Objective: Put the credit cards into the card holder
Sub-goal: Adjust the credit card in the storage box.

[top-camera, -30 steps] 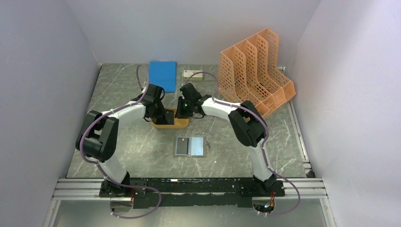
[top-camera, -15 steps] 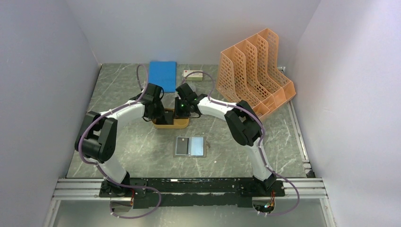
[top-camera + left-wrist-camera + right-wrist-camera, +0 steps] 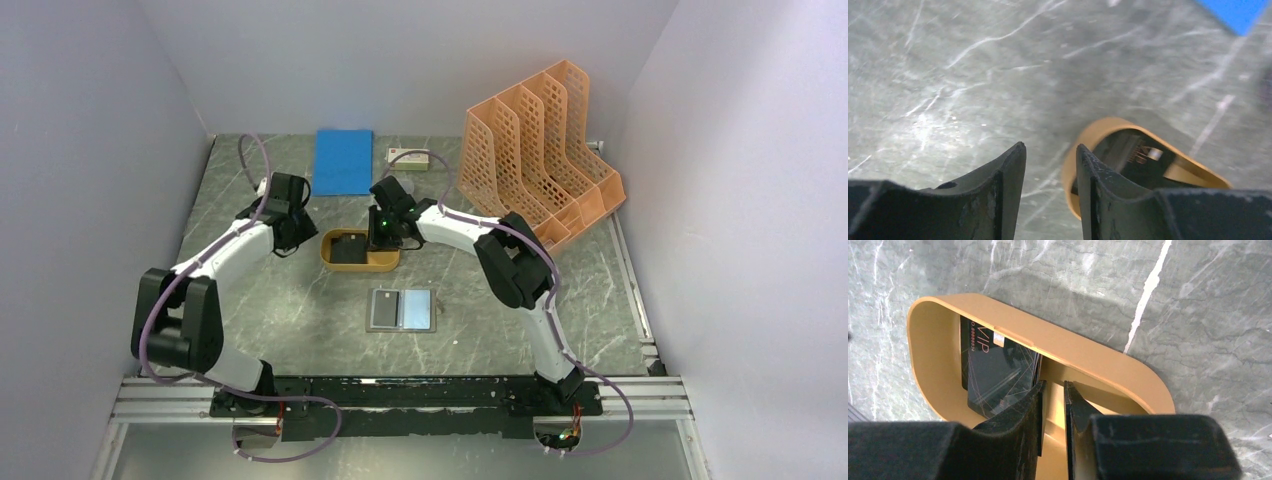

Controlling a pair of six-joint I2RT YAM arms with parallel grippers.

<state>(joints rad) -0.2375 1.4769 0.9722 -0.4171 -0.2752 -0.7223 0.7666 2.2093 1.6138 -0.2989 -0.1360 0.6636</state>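
Right gripper (image 3: 1053, 387) nearer: narrowly parted, empty, tips in tray (image 3: 1073, 350), black card (image 3: 993, 375) flat just left of them; left gripper (image 3: 1048, 150) parted, empty, beyond tray's left end.

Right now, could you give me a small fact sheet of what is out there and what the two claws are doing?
cards: black, lying in the tray
tray: orange oval
holder: lies flat, nearer the arms than the tray
left gripper: open, empty, left of tray
right gripper: jaws narrowly apart, above tray, beside the cards
far side: blue notebook, small box, orange rack
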